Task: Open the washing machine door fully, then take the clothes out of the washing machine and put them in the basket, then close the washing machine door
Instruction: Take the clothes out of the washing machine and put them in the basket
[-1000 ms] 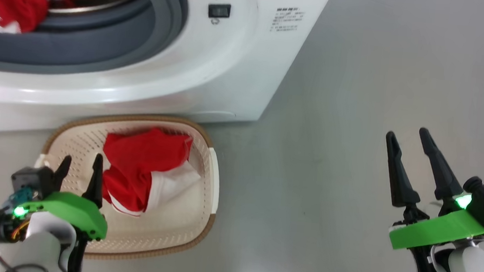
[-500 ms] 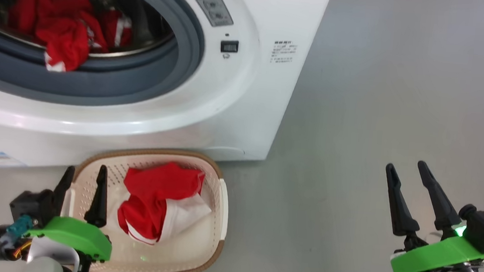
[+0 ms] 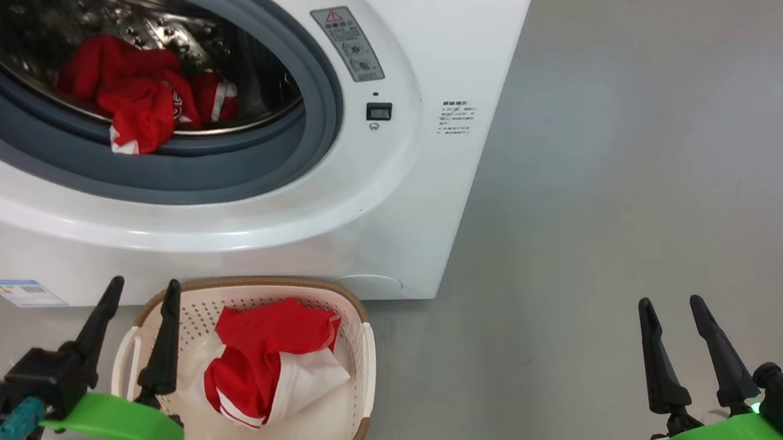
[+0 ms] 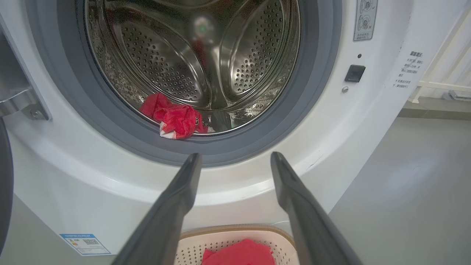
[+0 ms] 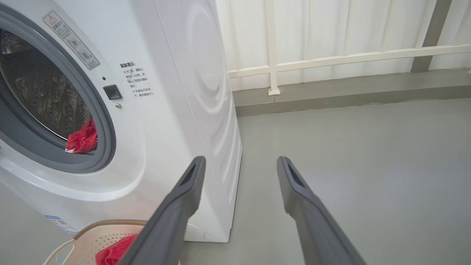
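Observation:
The washing machine [image 3: 364, 203] stands open, and a dark sliver of its door [image 4: 3, 191] shows at the left edge. Red clothes [image 3: 140, 99] lie at the drum's front lip, partly over the grey rubber ring [image 4: 174, 119] [image 5: 82, 140]. The cream basket [image 3: 365, 359] sits on the floor before the machine with a red and white garment [image 3: 266, 358] in it. My left gripper [image 3: 144, 287] hovers open and empty over the basket's left rim, pointing at the drum [image 4: 235, 156]. My right gripper [image 3: 671, 305] stands open and empty over bare floor to the right [image 5: 241, 160].
Grey floor [image 3: 613, 197] stretches to the right of the machine. A white railing [image 5: 272, 48] and a low ledge run behind it. A small blue label [image 3: 24, 292] sits low on the machine's front.
The head camera has tilted up, so more of the drum shows and the basket sits lower in the picture. My left gripper has drawn slightly left off the basket's inside. Both grippers stay open.

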`<state>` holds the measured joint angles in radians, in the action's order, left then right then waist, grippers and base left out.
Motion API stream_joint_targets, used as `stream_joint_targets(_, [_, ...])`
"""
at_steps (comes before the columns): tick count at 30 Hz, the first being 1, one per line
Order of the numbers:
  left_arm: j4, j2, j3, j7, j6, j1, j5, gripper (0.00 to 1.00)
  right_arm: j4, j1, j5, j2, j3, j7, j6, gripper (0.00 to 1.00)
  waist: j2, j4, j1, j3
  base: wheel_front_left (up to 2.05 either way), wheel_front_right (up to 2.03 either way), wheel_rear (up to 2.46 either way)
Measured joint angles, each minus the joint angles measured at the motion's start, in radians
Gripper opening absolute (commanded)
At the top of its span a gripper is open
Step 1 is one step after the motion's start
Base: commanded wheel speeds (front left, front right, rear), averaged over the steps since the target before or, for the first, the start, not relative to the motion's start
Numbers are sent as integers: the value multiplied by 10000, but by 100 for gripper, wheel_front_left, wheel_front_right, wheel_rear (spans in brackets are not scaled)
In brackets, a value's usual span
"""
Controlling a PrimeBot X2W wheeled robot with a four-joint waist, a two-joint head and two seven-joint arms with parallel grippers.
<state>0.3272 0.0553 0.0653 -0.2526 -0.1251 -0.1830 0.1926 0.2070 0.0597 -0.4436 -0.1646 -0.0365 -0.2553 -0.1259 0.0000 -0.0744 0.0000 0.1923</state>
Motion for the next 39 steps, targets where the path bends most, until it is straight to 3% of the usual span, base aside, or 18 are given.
stream_joint_targets(14, [-2059, -35, 0, 0, 0, 1880, -180, 100, -242, -983, 46, -115, 267, 0, 0, 100, 0, 197, 0, -739, 0, 0, 0])
stream_joint_targets(39, [-3062, -63, -238, 0, 0, 3736, -274, 100, -552, -2470, 132, -107, 635, 0, 0, 100, 0, 580, 0, -1927, 0, 0, 0])
